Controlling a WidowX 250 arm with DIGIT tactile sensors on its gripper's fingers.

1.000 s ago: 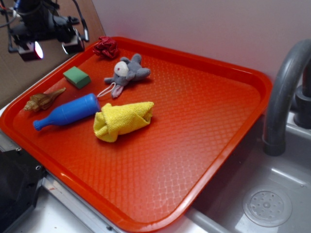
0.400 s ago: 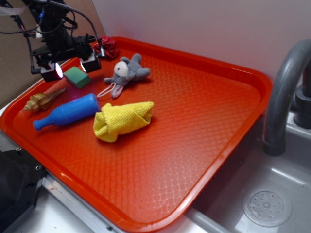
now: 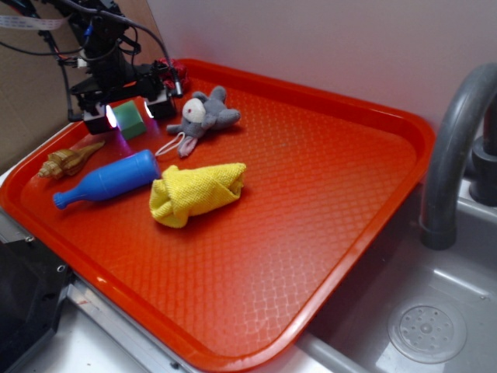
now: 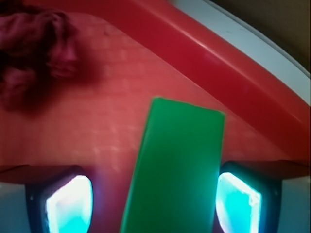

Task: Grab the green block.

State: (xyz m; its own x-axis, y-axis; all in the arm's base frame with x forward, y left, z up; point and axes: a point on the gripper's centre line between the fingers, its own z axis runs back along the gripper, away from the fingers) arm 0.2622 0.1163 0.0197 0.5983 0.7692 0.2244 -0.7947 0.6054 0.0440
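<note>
At the far-left corner of the red tray (image 3: 334, 256), the gripper (image 3: 130, 115) is now down around the green block (image 3: 132, 121), where a second ago it hung higher and further left, off the tray's edge, and a moment ago it was just arriving with its lit pads over the block. The fingers stand apart, one glowing pad on each side of the block, and nothing shows them pressing it yet. The block itself lies nudged and turned a little from where it lay before, flat on the tray floor near the back-left rim, left of the grey plush mouse (image 3: 203, 115). Sweeping left to right in the exterior view: the brown toy (image 3: 68, 160) by the left rim, the blue bottle (image 3: 109, 180) on its side, the yellow cloth (image 3: 196, 192) bunched against the bottle's base, then the mouse behind them, and off the tray the grey faucet (image 3: 454, 148) over the sink (image 3: 419, 326); none of these has shifted. The wrist view gives what the exterior cannot: the block (image 4: 177, 170) fills the gap between the two cyan-lit fingers (image 4: 70, 204), sitting at a slight tilt and closer to the pad on the picture's right, with a sliver of tray visible beside the other. It also shows the dark red crumpled thing (image 4: 34, 53) up in the corner, which the arm mostly hides from outside.
</note>
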